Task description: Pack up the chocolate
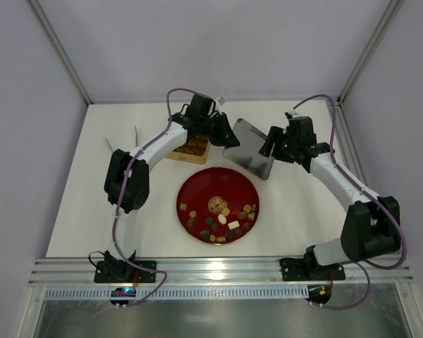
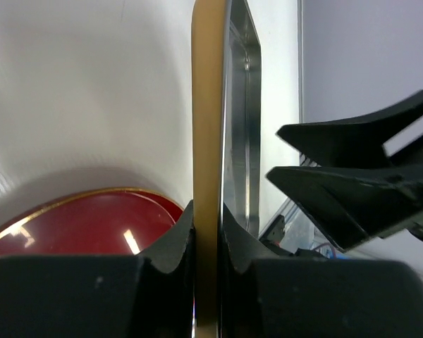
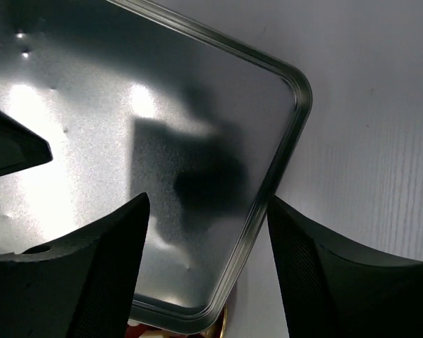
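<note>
Several pieces of chocolate (image 1: 225,215), brown and cream, lie on the round dark-red plate (image 1: 211,179). More brown pieces fill the open gold tin (image 1: 192,148) behind the plate. The tin's lid (image 1: 250,151) hangs tilted above the table with its silver inside showing. My left gripper (image 1: 228,134) is shut on the lid's gold rim (image 2: 208,105), which stands edge-on between the jaws (image 2: 208,236). At the lid's right side my right gripper (image 1: 269,144) is open, its fingers either side of the lid's corner (image 3: 268,183) and not touching it.
Two thin pale sticks (image 1: 135,134) lie on the white table at the back left. The enclosure's walls and metal posts (image 1: 60,53) close in the back and sides. An aluminium rail (image 1: 218,271) runs along the near edge.
</note>
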`<state>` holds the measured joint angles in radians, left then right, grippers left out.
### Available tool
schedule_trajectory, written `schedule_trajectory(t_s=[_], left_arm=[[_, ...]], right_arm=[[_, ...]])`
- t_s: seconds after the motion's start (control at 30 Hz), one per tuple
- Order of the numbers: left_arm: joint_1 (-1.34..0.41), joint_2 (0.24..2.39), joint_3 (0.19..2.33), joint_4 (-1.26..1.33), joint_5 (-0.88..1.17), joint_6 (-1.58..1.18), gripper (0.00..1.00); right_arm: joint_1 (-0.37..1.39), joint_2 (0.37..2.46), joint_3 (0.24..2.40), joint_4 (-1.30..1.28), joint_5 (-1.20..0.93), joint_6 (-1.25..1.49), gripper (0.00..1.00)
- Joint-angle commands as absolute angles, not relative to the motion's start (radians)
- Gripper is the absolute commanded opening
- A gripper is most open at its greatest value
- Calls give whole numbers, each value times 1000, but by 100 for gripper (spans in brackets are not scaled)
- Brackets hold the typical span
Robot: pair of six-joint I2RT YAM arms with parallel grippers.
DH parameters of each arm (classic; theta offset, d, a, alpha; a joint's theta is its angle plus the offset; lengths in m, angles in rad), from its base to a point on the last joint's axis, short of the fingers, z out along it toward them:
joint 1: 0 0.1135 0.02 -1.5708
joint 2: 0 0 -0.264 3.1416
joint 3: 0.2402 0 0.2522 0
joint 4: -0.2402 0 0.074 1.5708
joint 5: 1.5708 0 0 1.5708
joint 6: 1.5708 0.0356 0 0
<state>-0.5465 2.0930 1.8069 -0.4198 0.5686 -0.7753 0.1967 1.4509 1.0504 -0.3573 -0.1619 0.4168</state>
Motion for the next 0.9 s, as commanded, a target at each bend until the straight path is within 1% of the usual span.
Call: schedule_trajectory(t_s=[0.0,0.1,0.2,0.3,0.43,0.6,0.73,0.77,0.87], left_arm=[[-542,2008,1781,-436,629,-795,0],[-526,1985,1744,-440,647,-807,0],[-509,1971,1720,-442,666,-825,0],[-497,1960,1706,-452,684,-845,0],[-480,1954,1680,-454,716,-885,0],[-472,1945,1652,-453,752,-929,0],[-471,1936,1641,-453,759,-949,0],[-471,1936,1640,-453,759,-951,0],[-471,1922,1625,-453,755,-956,0]], right_arm=[[258,1327,1046,-331,56,338,70],[330,1241,1022,-322,164,273,73],[425,1174,1011,-310,193,178,73],[578,1129,1006,-321,277,77,73],[761,1131,1026,-371,438,3,73],[961,1210,1090,-454,563,-78,72],[1054,1317,1150,-508,681,-124,72],[1066,1342,1163,-524,734,-130,71],[1083,1426,1209,-558,802,-149,70]])
